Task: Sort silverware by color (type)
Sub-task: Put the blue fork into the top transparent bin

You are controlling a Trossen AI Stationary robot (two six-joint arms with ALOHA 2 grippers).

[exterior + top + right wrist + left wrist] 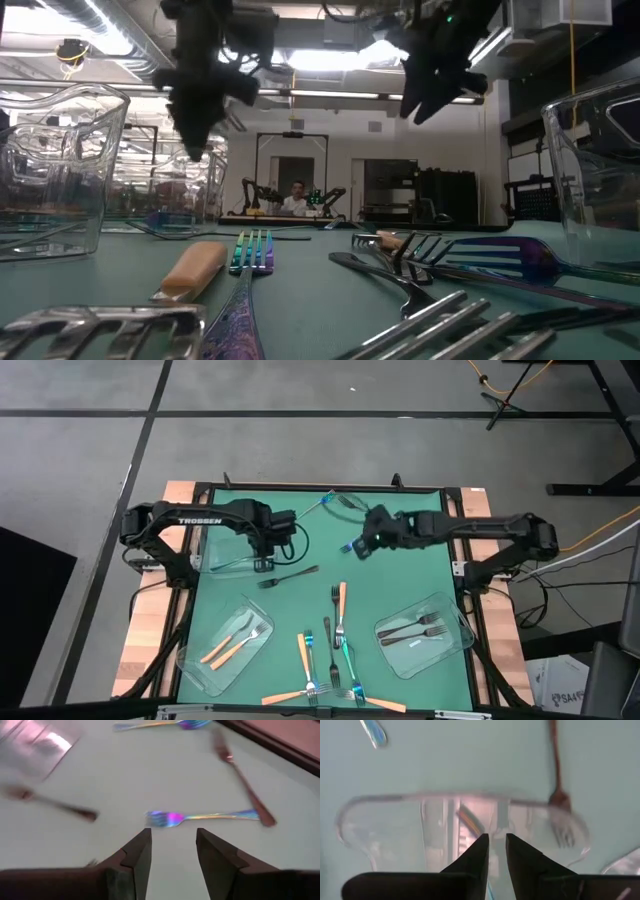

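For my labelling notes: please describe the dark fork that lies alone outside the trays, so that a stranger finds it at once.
On the green mat, find the left gripper. Next to it lies the dark fork, alone on bare mat; the other dark forks lie in the right-hand tray or elsewhere on the mat.
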